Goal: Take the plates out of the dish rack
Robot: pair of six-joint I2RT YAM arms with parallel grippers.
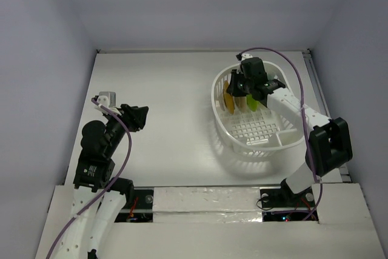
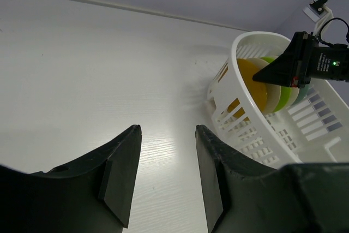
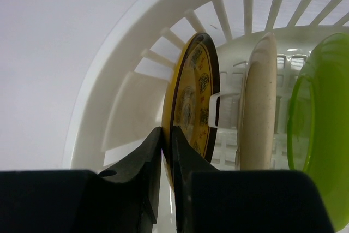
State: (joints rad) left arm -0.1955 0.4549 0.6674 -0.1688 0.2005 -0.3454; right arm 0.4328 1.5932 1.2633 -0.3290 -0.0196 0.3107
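The amber plate [image 3: 191,102] stood on edge at the end of your dish rack [image 3: 125,42], patterned face toward the cream plate [image 3: 256,107], with the lime plate [image 3: 319,124] next in the row. Your right gripper [image 3: 167,135] was clenched on the amber plate's rim, fingers nearly together. Your left gripper [image 2: 167,135] hung spread wide over the table [image 2: 82,80], gripping nothing.
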